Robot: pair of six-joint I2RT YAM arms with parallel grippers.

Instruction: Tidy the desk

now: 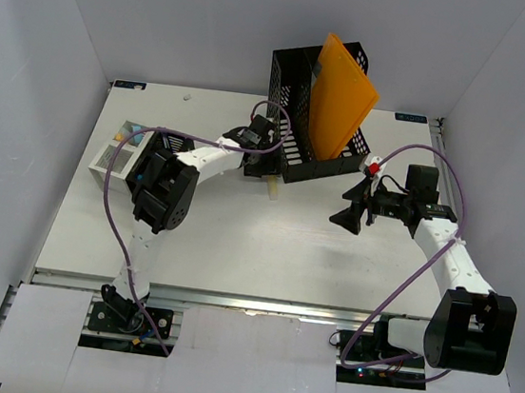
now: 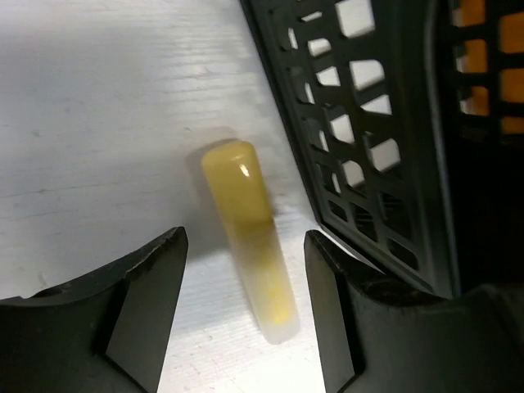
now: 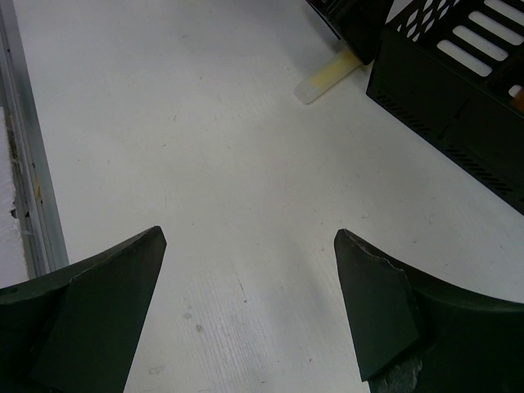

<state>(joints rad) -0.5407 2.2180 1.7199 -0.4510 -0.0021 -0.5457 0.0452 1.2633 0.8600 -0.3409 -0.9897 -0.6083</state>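
Both spread over the desk (image 1: 255, 253): left end effector (image 2: 246, 239) straddles a stick (image 2: 239, 196) lying just beside the holder (image 2: 360, 139), not touching it; right end effector (image 3: 250, 237) hovers near the holder's other side.

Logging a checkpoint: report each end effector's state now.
Left end effector: open, straddling the yellow stick, not gripping it.
Right end effector: open, empty.
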